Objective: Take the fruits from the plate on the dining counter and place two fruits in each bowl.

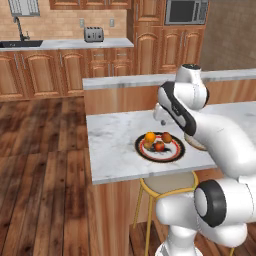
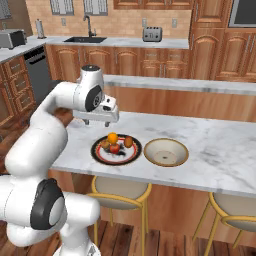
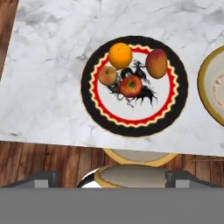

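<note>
On the dining counter (image 3: 52, 78) the black-rimmed plate (image 3: 131, 129) carries all the fruits: a bright orange (image 3: 120, 55), a brownish-orange one (image 3: 156, 63), a red apple (image 3: 130, 85) and a small olive-brown one (image 3: 107, 75). The same plate (image 2: 120, 161) shows in the right base view, with the tan bowl (image 2: 166, 152) just to its right. My gripper (image 2: 96, 123) hovers short of the plate, well clear of the fruit. In the hand view the gripper (image 3: 111, 178) is open, fingertips (image 3: 43, 177) wide apart, nothing between them. My arm covers part of the tan bowl (image 1: 196, 145) in the left base view.
Round stools (image 2: 120, 189) with yellow frames stand under the counter's near edge, another stool (image 2: 235, 205) to the right. A raised ledge (image 2: 175, 84) runs behind the counter. The kitchen worktop with a toaster (image 2: 152, 34) and sink lies far behind.
</note>
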